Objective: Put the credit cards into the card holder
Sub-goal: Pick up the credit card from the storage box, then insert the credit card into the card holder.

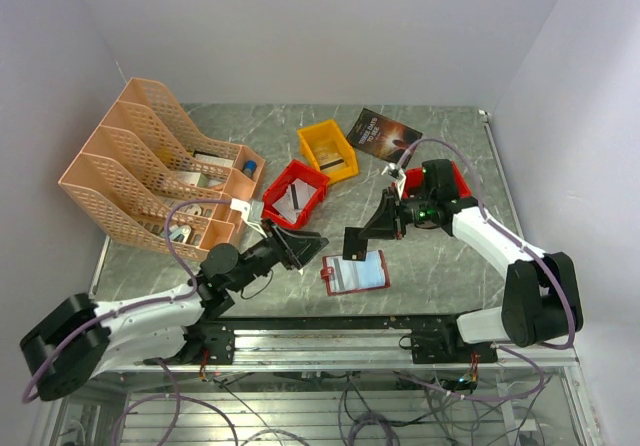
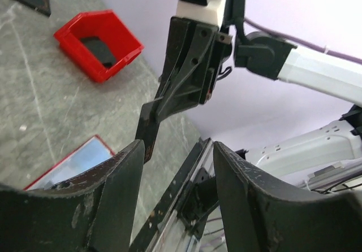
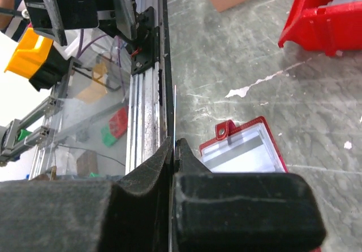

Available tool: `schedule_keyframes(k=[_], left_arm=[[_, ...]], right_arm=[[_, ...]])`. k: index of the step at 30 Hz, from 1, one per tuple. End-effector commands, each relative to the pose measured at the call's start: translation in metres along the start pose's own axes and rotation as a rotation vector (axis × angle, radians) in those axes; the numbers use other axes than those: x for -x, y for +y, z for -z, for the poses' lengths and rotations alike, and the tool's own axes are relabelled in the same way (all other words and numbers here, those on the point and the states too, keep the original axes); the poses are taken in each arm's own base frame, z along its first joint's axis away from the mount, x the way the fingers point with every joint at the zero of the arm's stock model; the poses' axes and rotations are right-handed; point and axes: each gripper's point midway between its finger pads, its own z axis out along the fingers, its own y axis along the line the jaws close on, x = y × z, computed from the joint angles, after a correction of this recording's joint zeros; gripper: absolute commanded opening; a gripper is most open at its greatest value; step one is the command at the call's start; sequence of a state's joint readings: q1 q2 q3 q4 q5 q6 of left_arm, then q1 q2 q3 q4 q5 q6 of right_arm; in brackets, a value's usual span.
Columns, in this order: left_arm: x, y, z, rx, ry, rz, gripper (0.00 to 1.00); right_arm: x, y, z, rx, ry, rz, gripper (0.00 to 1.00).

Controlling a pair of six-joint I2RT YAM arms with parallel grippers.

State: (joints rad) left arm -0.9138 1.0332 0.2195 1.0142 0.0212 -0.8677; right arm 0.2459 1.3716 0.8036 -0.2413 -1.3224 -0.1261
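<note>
Right gripper (image 3: 172,147): black padded fingers clamped on one thin credit card (image 3: 175,108), held edge-on; left gripper (image 2: 176,150) jaws apart, empty. Card holder (image 1: 357,273): dark-red, pale-blue pockets, lying open at 6 o'clock on grey marbled table (image 1: 450,166); plain pale walls (image 1: 330,26) around.

Red bin (image 1: 295,194), yellow bin (image 1: 328,150), booklet (image 1: 384,133)

Left pincer (image 2: 175,150) gapes open; right pincer (image 3: 172,146) grips a card (image 2: 148,129).
</note>
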Motion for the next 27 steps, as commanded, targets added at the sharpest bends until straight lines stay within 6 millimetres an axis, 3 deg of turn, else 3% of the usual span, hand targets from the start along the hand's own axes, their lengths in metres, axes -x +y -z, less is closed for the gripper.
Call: schedule_keyframes(k=[1,6,11,19,27], left_arm=[[-0.024,0.029,0.017,0.175,0.142,0.008,0.63],[-0.035,0.032,0.03,0.21,0.19,0.077,0.62],[-0.056,0.039,0.035,0.287,0.202,0.12,0.61],[-0.079,0.063,0.042,0.504,0.178,0.103,0.63],[-0.096,0.07,0.034,0.645,0.193,0.021,0.66]], right_arm=[[-0.011,-0.006,0.005,-0.041,0.013,-0.062,0.0],[-0.03,-0.013,0.007,-0.096,0.016,-0.182,0.0],[-0.048,-0.035,0.012,-0.141,0.002,-0.34,0.0],[-0.079,-0.051,0.011,-0.135,0.042,-0.457,0.0],[-0.079,-0.071,0.028,-0.169,0.032,-0.522,0.0]])
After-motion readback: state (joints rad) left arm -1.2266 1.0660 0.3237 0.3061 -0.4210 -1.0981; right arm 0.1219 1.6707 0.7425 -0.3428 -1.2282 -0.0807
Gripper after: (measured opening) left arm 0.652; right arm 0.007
